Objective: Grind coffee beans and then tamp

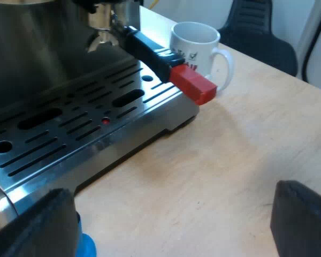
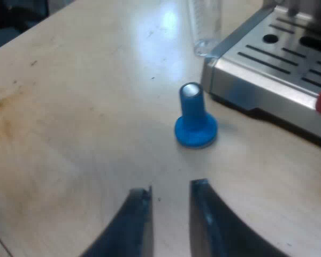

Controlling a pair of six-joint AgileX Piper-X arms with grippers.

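The left gripper (image 1: 171,227) is hanging spread wide and the right gripper (image 2: 171,198) is barely parted, both empty, while the blue tamper (image 2: 195,120) is standing on the desk (image 2: 69,107) just beside the espresso machine (image 2: 267,75) corner, holder (image 1: 155,53) sitting locked in.

Blue plastic tamper (image 2: 195,120) stands on wooden table (image 2: 69,107), twelve o'clock of the right gripper (image 2: 171,187), beside steel espresso machine (image 2: 267,75). White ceramic mug (image 1: 195,45) sits just behind the machine's red-tipped handle (image 1: 171,67).
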